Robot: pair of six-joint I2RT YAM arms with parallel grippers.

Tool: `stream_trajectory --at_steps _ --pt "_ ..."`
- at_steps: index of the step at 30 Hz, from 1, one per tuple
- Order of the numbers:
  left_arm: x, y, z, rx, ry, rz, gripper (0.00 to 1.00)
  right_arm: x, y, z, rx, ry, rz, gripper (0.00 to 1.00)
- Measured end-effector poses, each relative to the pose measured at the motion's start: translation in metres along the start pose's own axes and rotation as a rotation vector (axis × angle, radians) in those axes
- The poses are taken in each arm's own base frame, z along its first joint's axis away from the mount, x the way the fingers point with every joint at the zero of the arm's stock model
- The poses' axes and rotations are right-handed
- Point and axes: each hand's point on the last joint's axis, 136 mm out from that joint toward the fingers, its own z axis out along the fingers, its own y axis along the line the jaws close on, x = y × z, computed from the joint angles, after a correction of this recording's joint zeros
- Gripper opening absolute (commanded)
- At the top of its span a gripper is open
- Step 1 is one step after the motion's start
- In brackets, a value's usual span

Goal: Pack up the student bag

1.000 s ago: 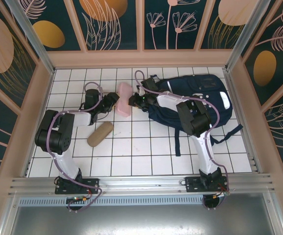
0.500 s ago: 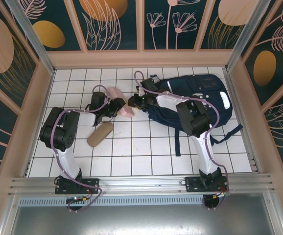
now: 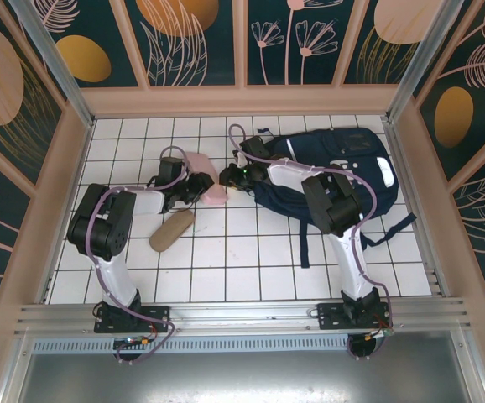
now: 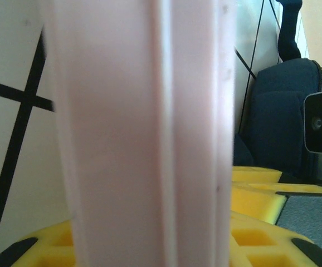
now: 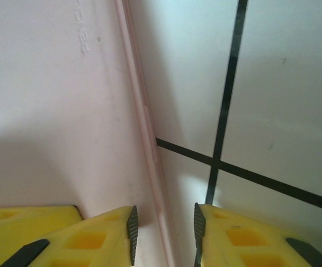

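From above, we see the large navy-blue fabric student bag [image 3: 352,164] lying flat at the far right of the white tiled tabletop [image 3: 251,260], its dark straps trailing toward the near edge. Just left of the bag, both arms meet at a pale pink oblong hard case [image 3: 211,180]. The left end effector [image 3: 194,186] is on the case's left side, and the right end effector [image 3: 230,175] is at its right side, between case and bag. A tan oblong pouch [image 3: 171,229] lies on the tiles nearer the arm bases, apart from the case.

In the left wrist view, we find the pink case [image 4: 144,128] standing upright between the yellow fingers [image 4: 255,222]. The left end effector [image 4: 150,239] is grasping it. The bag [image 4: 283,117] rises behind, to the right.

In the right wrist view, the right end effector [image 5: 164,233] is released, its jaws a narrow gap apart. The case [image 5: 55,111] lies on the tabletop [image 5: 278,83] beyond them, with its seam in line with the gap.
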Motion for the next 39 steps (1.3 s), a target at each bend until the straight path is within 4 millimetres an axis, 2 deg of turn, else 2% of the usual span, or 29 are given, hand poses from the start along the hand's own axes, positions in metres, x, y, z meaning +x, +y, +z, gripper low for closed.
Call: stream_trajectory --at_steps 2,5,8,12,14,17,20,23,28,30,34,38,39 --pt "0.001 0.0 -0.002 -0.008 0.001 0.007 0.29 0.002 -0.001 -0.002 0.017 0.003 -0.001 0.39" --pt "0.0 -0.001 -0.005 -0.012 -0.001 0.012 0.3 0.003 -0.003 -0.01 0.063 -0.001 -0.02 0.46" --pt "0.0 -0.004 -0.007 -0.009 -0.002 0.018 0.31 -0.002 -0.004 -0.027 0.137 -0.027 -0.051 0.48" --pt "0.0 -0.007 -0.01 -0.004 -0.004 0.024 0.32 -0.024 -0.003 -0.063 0.235 -0.111 -0.101 0.49" --pt "-0.001 -0.01 -0.011 0.002 -0.004 0.026 0.32 -0.038 -0.009 -0.091 0.307 -0.165 -0.116 0.49" --pt "-0.001 -0.015 -0.015 0.012 -0.003 0.03 0.32 -0.058 -0.029 -0.128 0.423 -0.233 -0.126 0.49" --pt "-0.002 -0.025 -0.02 0.032 -0.006 0.039 0.32 -0.07 -0.055 -0.155 0.537 -0.265 -0.122 0.48" --pt "-0.005 -0.035 -0.024 0.054 -0.013 0.054 0.32 -0.068 -0.073 -0.165 0.619 -0.253 -0.127 0.48" --pt "-0.009 -0.051 -0.033 0.086 -0.026 0.074 0.32 -0.063 -0.081 -0.169 0.674 -0.232 -0.144 0.46" --pt "-0.01 -0.056 -0.036 0.1 -0.029 0.084 0.32 -0.062 -0.083 -0.17 0.688 -0.227 -0.153 0.43" --pt "-0.009 -0.063 -0.039 0.119 -0.022 0.094 0.32 -0.061 -0.087 -0.171 0.708 -0.223 -0.156 0.29" --pt "-0.008 -0.067 -0.04 0.132 -0.011 0.098 0.32 -0.06 -0.085 -0.169 0.708 -0.219 -0.172 0.04" --pt "-0.008 -0.068 -0.04 0.137 -0.007 0.1 0.32 -0.06 -0.085 -0.169 0.709 -0.216 -0.18 0.0"
